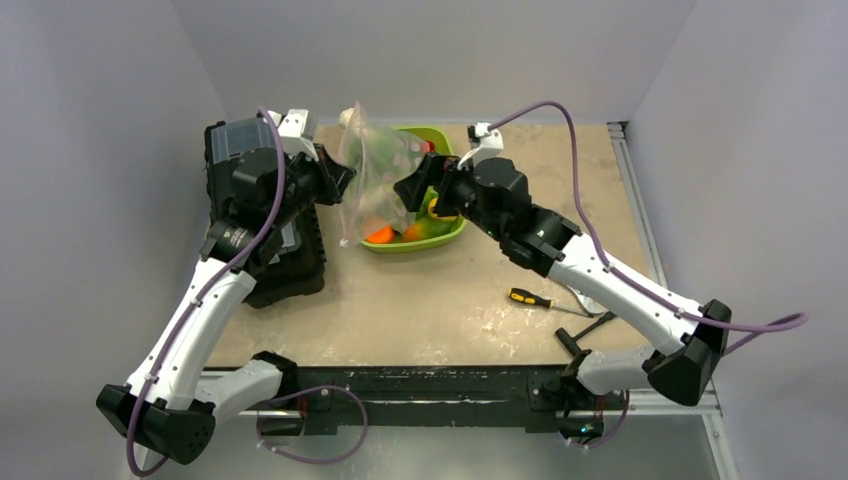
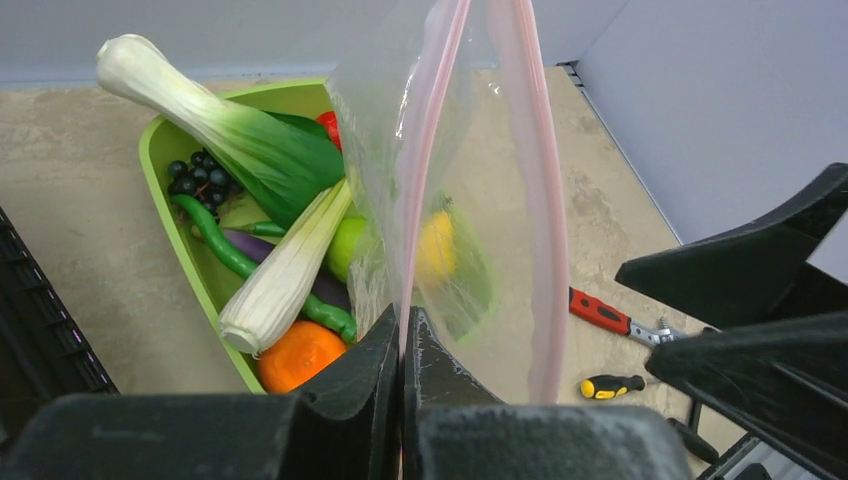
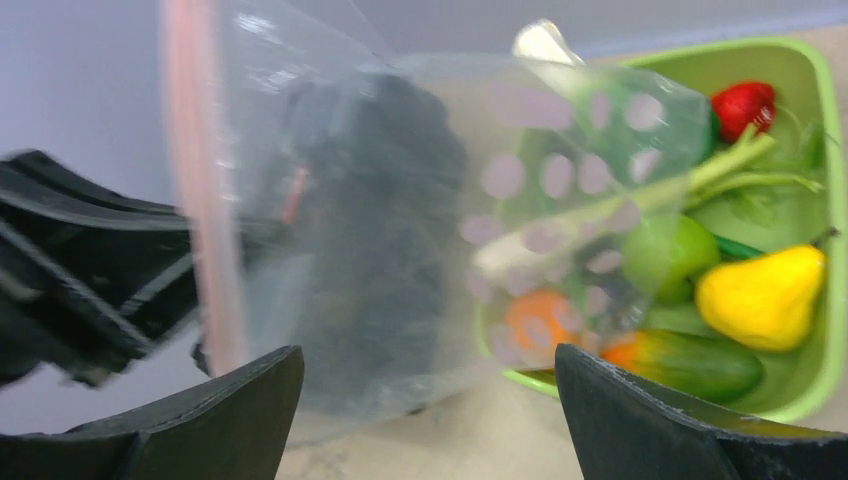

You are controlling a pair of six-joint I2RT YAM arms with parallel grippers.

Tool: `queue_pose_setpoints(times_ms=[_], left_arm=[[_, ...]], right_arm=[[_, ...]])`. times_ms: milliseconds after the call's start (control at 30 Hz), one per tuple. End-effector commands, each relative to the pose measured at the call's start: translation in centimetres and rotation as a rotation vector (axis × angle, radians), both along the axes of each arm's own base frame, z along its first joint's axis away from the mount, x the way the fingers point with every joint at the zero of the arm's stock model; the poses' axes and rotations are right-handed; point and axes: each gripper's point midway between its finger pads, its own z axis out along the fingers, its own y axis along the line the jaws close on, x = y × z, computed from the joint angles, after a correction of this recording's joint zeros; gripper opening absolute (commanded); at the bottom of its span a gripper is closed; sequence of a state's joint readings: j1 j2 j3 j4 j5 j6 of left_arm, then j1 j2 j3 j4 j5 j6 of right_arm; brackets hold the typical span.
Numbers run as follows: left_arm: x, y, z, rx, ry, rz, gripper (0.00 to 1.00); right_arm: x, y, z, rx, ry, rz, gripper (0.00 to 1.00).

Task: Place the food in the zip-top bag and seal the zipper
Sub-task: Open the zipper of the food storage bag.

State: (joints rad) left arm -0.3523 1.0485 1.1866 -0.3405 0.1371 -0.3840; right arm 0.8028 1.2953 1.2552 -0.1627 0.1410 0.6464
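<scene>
Zip-top bag (image 1: 372, 165) hangs in the air near the middle of the counter's far edge, just in front of the tray, its mouth gaping. We see no piece clearly inside it, and the colours showing through the film look like pieces lying in the tray behind.

Starting from the left edge, a black case (image 1: 290, 260) lies along that side, right under the left arm. The left fingers (image 2: 385, 365) are pinched tight on one end of the pink zipper (image 2: 432, 140), and the two strips spread apart above them. We judge that this grip should hold firm and high so the mouth stays open and faces the tray.

Next comes the green tray (image 1: 447, 232) at the far edge, where the food (image 3: 765, 295) lies heaped: a yellow pear, an orange (image 2: 300, 355), a green apple, a strawberry and long leafy pieces. The right fingers (image 3: 250, 395) are spread wide and hold nothing, with the bag's film hanging just before them and the tray beyond.

We think the step in hand is to grip the bag with the right fingers. The right arm should close its fingers on the bag's film first. The long greens lie across the others and may drag them along.

Toward the near right corner a screwdriver (image 1: 530, 297) and a red-handled tool (image 2: 598, 311) lie on the counter, well apart from the tray.
</scene>
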Motion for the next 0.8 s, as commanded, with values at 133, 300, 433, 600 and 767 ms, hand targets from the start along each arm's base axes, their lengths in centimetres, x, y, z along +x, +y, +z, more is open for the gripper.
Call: queue_pose_setpoints(times_ms=[133, 300, 433, 600, 767], left_arm=[[-0.3, -1.1, 1.8, -0.015, -0.05, -0.046, 0.0], [-0.2, -1.6, 1.4, -0.01, -0.036, -0.061, 0.0], [-0.3, -1.7, 1.4, -0.01, -0.033, -0.068, 0.0], [-0.4, -1.2, 1.8, 0.001, -0.045, -0.052, 0.0], [-0.4, -0.7, 1.8, 0.011, -0.044, -0.026, 0.0]], right_arm=[[-0.6, 4.3, 5.3, -0.125, -0.123, -0.249, 0.95], [-0.6, 6.4, 5.4, -0.256, -0.189, -0.326, 0.77], [0.1, 6.0, 4.3, -0.39, -0.175, -0.431, 0.55], [0.2, 4.0, 3.0, -0.448, -0.2, -0.491, 0.29], [-0.1, -1.1, 4.1, -0.446, -0.247, -0.612, 0.0]])
